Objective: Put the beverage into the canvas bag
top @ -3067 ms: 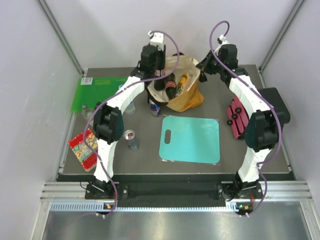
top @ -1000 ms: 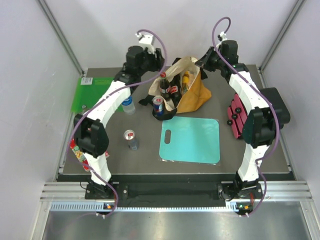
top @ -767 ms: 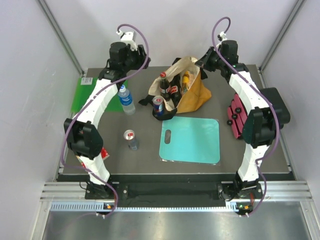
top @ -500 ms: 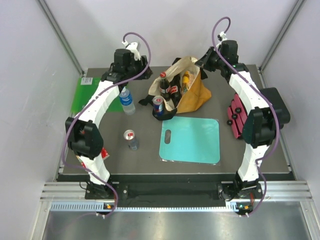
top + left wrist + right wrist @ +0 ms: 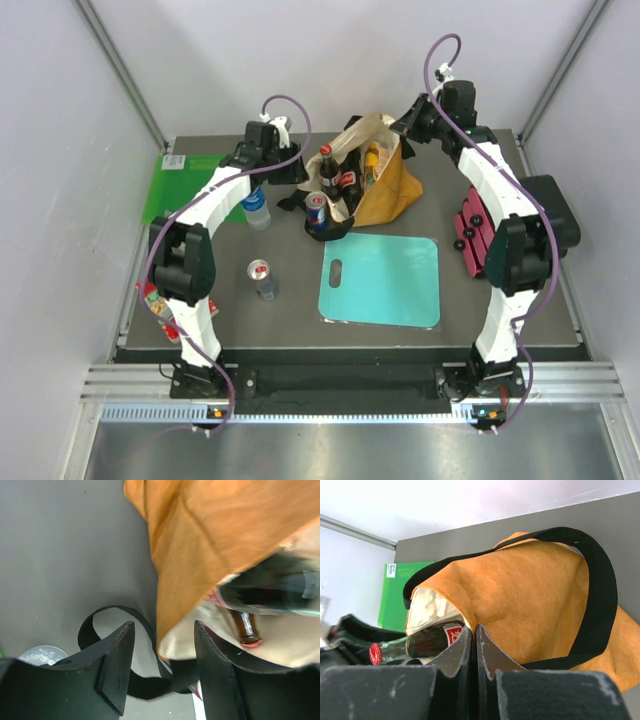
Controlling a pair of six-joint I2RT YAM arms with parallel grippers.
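The mustard canvas bag (image 5: pixel 385 190) stands at the back middle of the table, mouth toward the left. It holds two cola bottles (image 5: pixel 327 168), a red and blue can (image 5: pixel 316 205) and a yellow bottle (image 5: pixel 370 160). My right gripper (image 5: pixel 405 130) is shut on the bag's rim (image 5: pixel 474 630). My left gripper (image 5: pixel 290 178) is open and empty just left of the bag's mouth; its jaws straddle the cream lining (image 5: pixel 190 635) and black strap (image 5: pixel 145 680). A water bottle (image 5: pixel 255 203) and a silver can (image 5: pixel 263 278) stand on the table.
A teal cutting board (image 5: pixel 380 278) lies in front of the bag. A green board (image 5: pixel 190 185) is at the back left, a snack packet (image 5: pixel 160 300) at the left edge, and a pink object (image 5: pixel 470 235) at the right by my right arm.
My left gripper left the bag, swung out to the back left, then came back to the bag's mouth. The bag now stands more upright. The right gripper kept its hold.
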